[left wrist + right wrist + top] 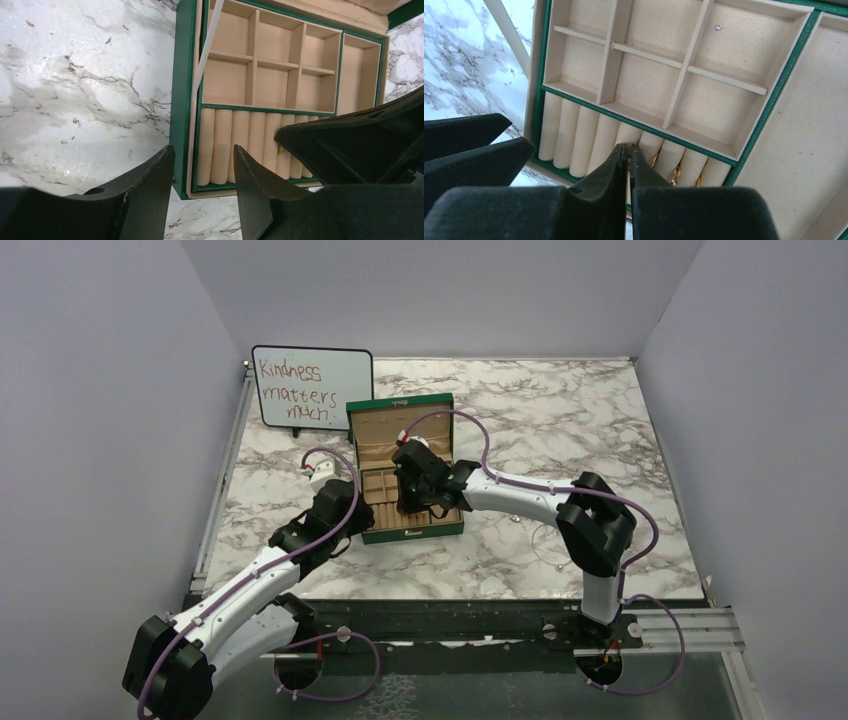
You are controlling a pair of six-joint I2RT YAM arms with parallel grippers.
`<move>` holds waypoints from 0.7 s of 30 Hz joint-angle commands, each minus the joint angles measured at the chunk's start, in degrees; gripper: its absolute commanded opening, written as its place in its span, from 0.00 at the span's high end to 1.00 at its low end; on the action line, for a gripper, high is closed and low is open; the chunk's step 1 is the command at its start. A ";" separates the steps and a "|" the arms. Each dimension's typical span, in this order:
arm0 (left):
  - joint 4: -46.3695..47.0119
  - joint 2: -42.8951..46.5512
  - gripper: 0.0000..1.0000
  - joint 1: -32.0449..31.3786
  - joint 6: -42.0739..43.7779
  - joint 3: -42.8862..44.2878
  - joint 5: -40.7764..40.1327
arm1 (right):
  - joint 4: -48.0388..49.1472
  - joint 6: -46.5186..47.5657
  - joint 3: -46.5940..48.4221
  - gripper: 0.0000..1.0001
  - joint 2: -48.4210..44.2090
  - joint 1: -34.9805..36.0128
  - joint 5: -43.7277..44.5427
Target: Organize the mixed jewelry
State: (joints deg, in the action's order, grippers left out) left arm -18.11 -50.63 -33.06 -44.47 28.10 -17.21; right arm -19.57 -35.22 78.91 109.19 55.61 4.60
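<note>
**Right hand down at the ring rolls**

Right hand point(628, 148), fingers all but together, sits over the box's point(544, 50) rolls point(574, 132); any catch is hidden. Gold rings point(675, 174) lie just right, a silver bit point(719, 28) far. Left hand point(202, 150) gapes astride the near-left corner.

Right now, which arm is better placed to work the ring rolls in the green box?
Right. The right gripper is tips-down over the ring rolls beside the gold rings, jaws nearly closed. The left gripper hangs open over the left wall of the green box.
</note>
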 commanded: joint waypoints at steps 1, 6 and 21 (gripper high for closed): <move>0.07 0.82 0.52 0.22 0.70 0.20 -1.51 | -2.25 -0.62 -2.42 0.92 -0.88 0.27 -1.34; 0.01 0.81 0.52 0.19 0.78 0.52 -1.51 | -3.03 -1.04 -1.95 0.92 -0.25 0.24 -0.70; -2.31 2.34 0.42 0.24 2.47 5.95 -2.65 | -2.83 -1.68 2.55 0.63 -7.50 -0.06 2.09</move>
State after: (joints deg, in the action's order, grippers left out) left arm -19.55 -50.00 -33.06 -43.57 30.55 -17.72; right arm -21.23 -36.82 80.09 107.22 55.61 4.69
